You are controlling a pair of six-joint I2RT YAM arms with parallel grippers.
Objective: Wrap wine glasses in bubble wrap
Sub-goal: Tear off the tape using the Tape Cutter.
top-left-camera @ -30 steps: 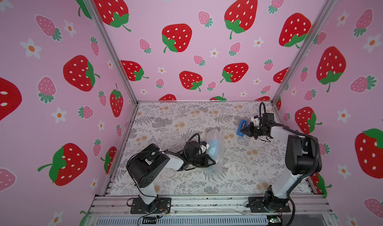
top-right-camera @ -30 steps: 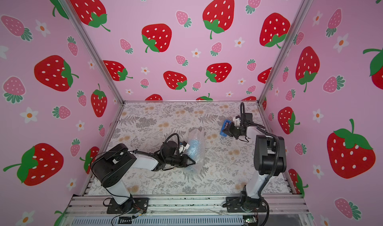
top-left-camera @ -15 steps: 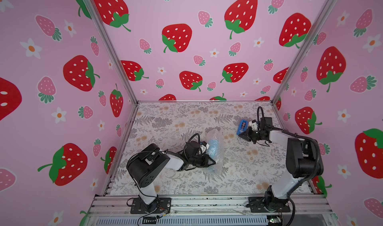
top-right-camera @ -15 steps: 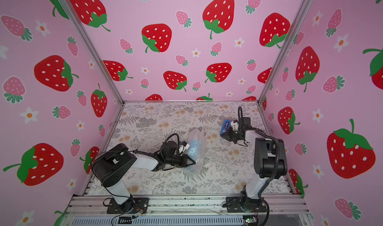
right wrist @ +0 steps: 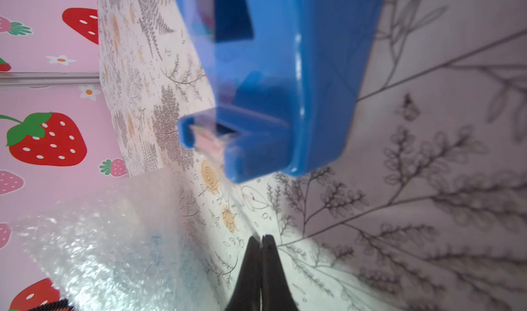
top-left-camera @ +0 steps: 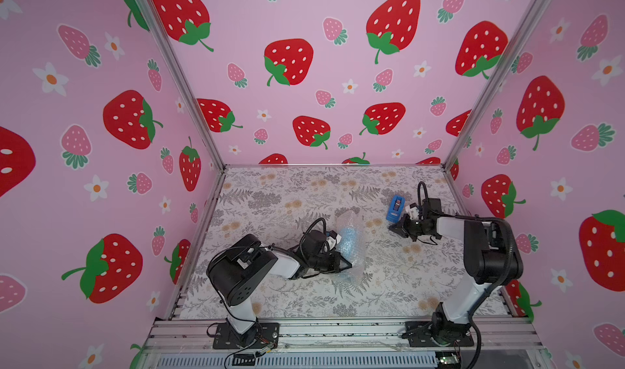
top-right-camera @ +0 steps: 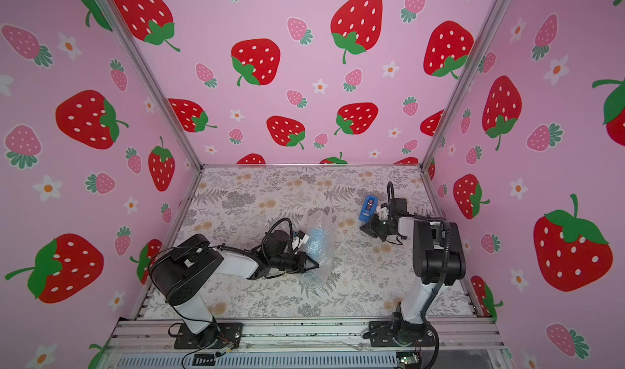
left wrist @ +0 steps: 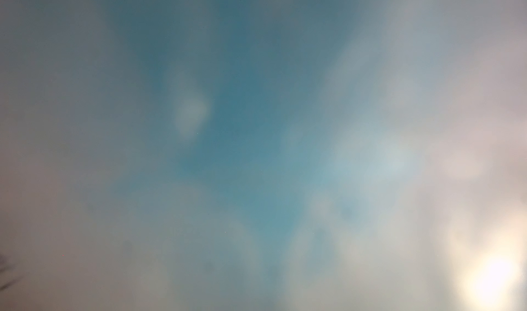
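Goblet [top-left-camera: 348, 239] blurs inside bubble wrap [top-left-camera: 350, 219] pinched by left end effector [top-left-camera: 349, 266]; right end effector [right wrist: 261, 239] pressed together.

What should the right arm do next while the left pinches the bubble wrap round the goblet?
Probably keep the right gripper shut and carry the tape from the blue tape dispenser to the bubble wrap. Its jaws are shut on a thin clear strip of tape, beside the dispenser, while the left gripper pinches the bubble wrap around the light blue goblet, which looks ready for taping.
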